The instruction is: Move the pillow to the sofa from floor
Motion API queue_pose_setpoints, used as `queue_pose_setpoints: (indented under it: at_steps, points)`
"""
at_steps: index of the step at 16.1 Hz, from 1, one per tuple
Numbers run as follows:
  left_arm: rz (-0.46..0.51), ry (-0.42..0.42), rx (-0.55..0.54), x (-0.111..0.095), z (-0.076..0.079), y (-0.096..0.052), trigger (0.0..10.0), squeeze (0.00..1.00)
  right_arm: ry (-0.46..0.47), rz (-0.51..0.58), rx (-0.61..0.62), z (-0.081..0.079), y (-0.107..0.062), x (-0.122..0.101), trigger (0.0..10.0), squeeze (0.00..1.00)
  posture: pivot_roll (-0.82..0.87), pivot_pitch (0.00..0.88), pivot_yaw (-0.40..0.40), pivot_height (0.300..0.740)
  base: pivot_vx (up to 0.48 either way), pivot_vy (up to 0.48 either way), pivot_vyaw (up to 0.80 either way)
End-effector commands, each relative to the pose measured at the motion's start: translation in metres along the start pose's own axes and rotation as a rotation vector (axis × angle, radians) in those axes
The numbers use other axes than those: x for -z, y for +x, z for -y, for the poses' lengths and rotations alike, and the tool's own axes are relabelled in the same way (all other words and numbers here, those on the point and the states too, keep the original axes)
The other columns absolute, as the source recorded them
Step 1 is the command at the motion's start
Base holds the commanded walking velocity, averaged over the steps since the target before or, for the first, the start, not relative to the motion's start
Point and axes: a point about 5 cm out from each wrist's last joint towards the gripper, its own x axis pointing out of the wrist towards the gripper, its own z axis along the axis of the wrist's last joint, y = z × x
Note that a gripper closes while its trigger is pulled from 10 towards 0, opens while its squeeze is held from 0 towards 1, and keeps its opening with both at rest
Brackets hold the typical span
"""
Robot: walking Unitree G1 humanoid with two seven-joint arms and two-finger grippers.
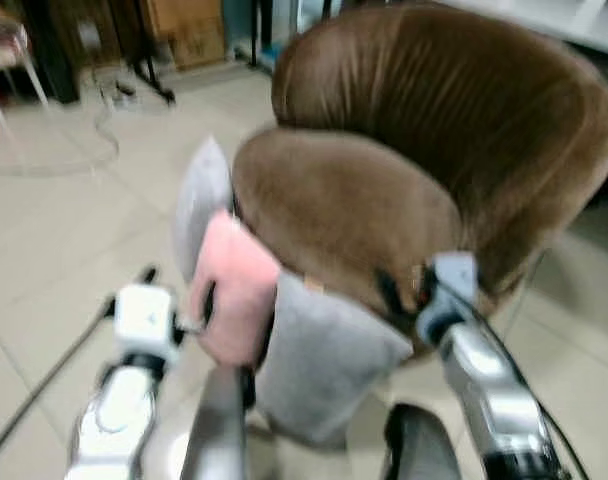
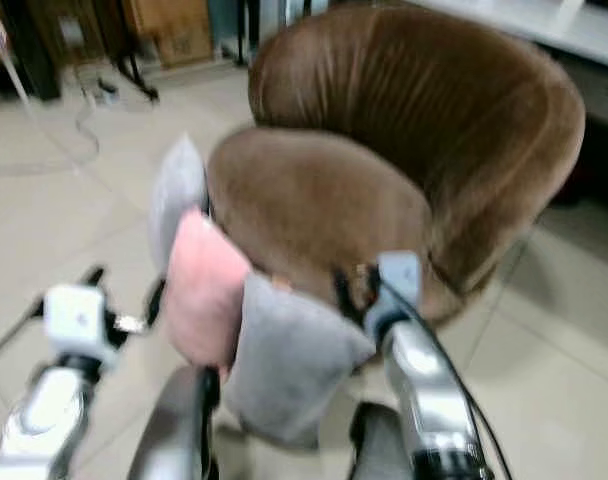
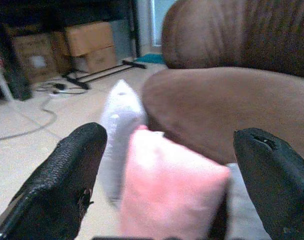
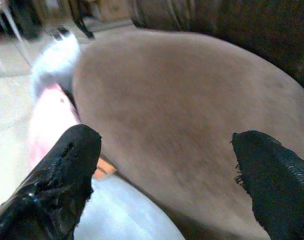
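1. Left gripper (image 3: 169, 175): fingers (image 3: 62, 180) spread wide, nothing between them. It points at the pink pillow (image 3: 167, 192), which sits just ahead of the gap, apart from both tips.
2. Right gripper (image 4: 164, 172): fingers (image 4: 59, 170) also wide apart, holding nothing. It hangs over the front edge of the sofa (image 1: 384, 190) seat, brown cushion straight ahead.
3. Pink pillow stands on edge on the floor (image 1: 54, 260), leaning against the sofa front. From the left gripper it is dead ahead; from the right gripper it is off to the left side.
4. Two grey pillows flank it: the far grey pillow (image 1: 202, 200) stands upright beyond the pink one, touching it; the near grey pillow (image 1: 324, 360) lies against the sofa base between the two arms, below the right gripper.
5. Sofa: round brown velvet tub type, curved back, one thick seat cushion.
6. Floor: pale large tiles with visible grout lines. A cable (image 1: 94, 150) loops across it ahead and left of the left gripper.
7. Room behind: cardboard boxes (image 3: 87, 42) and a black stand leg (image 3: 99, 75) on the floor, dark furniture at far left. A pale surface runs behind the sofa at top right, too blurred to identify.
8. Head views are motion-blurred; small detail is unreadable.
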Motion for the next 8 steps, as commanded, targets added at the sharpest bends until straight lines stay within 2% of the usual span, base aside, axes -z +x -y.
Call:
queue_pose_setpoints:
  at_steps: [1,2,3,4,8]
  points:
    - [0.019,-0.017,0.029,-0.006,0.007,0.001,10.0,1.0,0.019,-0.027,0.026,0.01,-0.002,0.005,10.0,0.0,0.07,0.0,-0.096,0.534,0.0,0.0,0.0]
    - [0.018,-0.009,0.04,-0.005,0.008,0.0,10.0,0.99,0.014,-0.047,0.014,0.009,0.003,0.008,10.0,0.0,0.08,0.0,-0.09,0.534,0.0,0.0,0.0]
    - [0.009,-0.008,0.064,-0.005,0.008,-0.003,10.0,0.99,0.01,-0.079,-0.033,0.005,0.011,0.011,10.0,0.75,0.07,0.0,-0.079,0.534,0.0,0.0,0.0]
    - [0.003,-0.006,0.08,-0.005,0.009,-0.004,10.0,0.99,0.021,-0.084,-0.055,0.003,0.015,0.012,10.0,1.0,0.08,0.0,-0.077,0.534,0.0,0.0,0.0]
    - [-0.054,0.018,0.188,0.002,0.011,-0.013,10.0,1.0,-0.012,-0.187,-0.111,-0.007,0.038,0.026,10.0,1.0,0.08,0.0,-0.078,0.534,0.0,0.0,0.0]
